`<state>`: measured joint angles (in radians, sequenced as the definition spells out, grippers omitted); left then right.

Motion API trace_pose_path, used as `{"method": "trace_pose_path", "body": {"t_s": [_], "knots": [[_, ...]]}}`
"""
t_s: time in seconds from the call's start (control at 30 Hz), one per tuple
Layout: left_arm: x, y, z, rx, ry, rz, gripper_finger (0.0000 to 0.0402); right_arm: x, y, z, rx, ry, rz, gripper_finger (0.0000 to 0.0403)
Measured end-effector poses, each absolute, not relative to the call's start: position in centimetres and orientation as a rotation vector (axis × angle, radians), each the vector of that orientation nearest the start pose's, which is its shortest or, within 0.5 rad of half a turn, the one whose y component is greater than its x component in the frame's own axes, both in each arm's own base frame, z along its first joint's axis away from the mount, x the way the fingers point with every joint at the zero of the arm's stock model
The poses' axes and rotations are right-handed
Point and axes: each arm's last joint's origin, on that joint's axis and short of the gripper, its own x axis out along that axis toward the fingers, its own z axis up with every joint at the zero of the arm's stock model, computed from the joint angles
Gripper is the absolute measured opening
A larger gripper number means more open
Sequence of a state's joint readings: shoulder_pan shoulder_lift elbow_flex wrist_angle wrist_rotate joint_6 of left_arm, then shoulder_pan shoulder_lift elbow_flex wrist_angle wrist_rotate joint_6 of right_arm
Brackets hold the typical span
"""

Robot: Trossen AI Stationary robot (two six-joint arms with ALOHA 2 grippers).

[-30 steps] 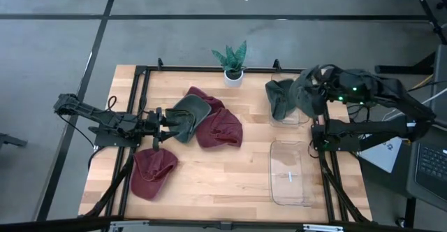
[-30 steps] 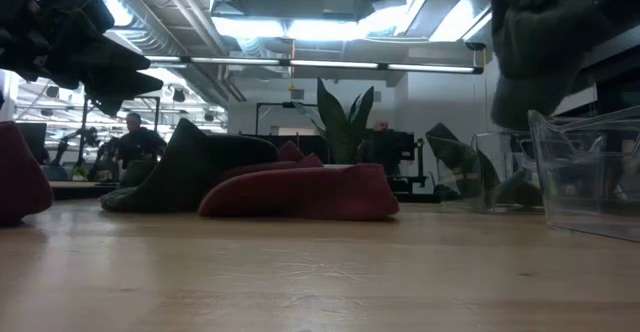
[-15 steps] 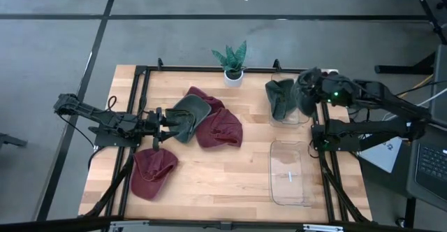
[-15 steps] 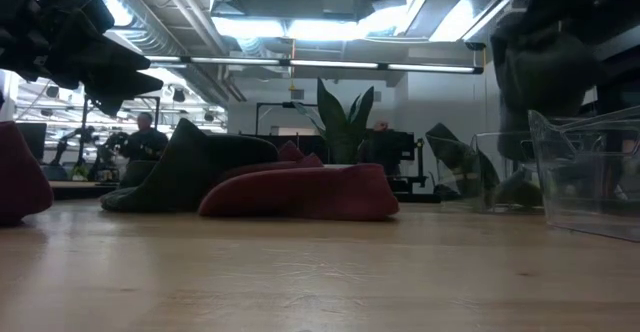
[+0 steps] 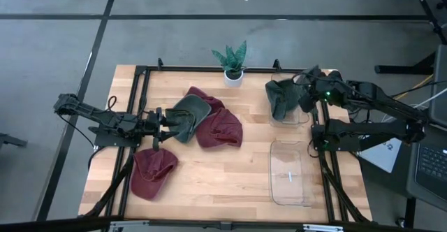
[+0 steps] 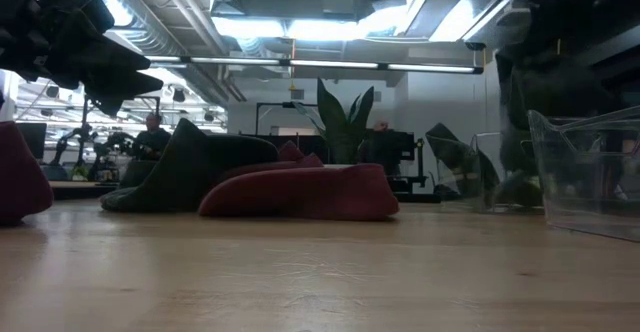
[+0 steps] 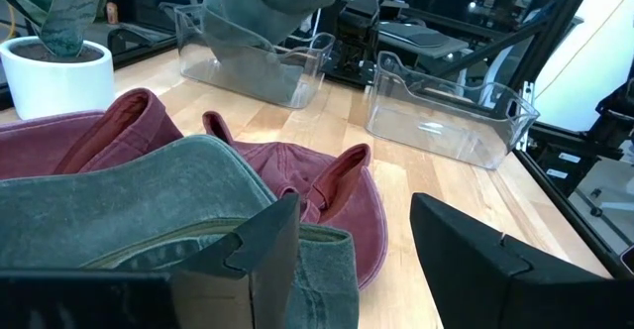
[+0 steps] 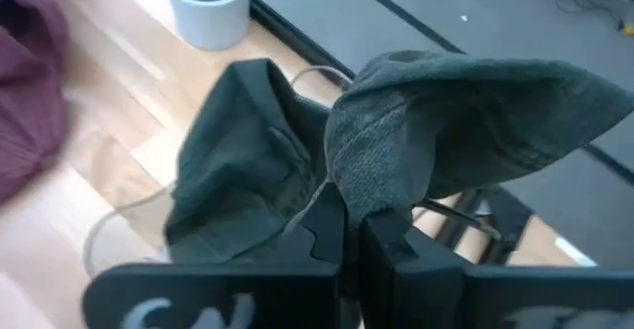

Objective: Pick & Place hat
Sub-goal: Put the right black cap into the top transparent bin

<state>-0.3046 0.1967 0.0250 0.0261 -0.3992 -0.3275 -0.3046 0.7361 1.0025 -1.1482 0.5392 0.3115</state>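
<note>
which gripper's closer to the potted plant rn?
Right, narrowly. The right gripper, shut on a green hat over the far clear bin, sits to the potted plant's right. The left gripper, open, sits farther off, at the green hat mid-table.

Maroon hat [image 6: 18, 177] — cut off at low-view edge.

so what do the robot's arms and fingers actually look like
Both arms are dark, near black, jointed segments with thin black cables along them. The right arm shows a small green light near its wrist. The left gripper has flat, angular black fingers; the right gripper has matching dark slab-like fingers.
</note>
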Motion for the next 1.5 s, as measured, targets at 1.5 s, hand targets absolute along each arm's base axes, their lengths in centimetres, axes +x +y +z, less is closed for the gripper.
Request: {"method": "trace_pose_path", "body": {"t_s": [1.5], "knots": [[10.5,-2.1,15.9,-0.277,0.12,0.115,0.019,19.1,-6.9,25.0,-0.014,1.118,-0.582,0.0031]]}}
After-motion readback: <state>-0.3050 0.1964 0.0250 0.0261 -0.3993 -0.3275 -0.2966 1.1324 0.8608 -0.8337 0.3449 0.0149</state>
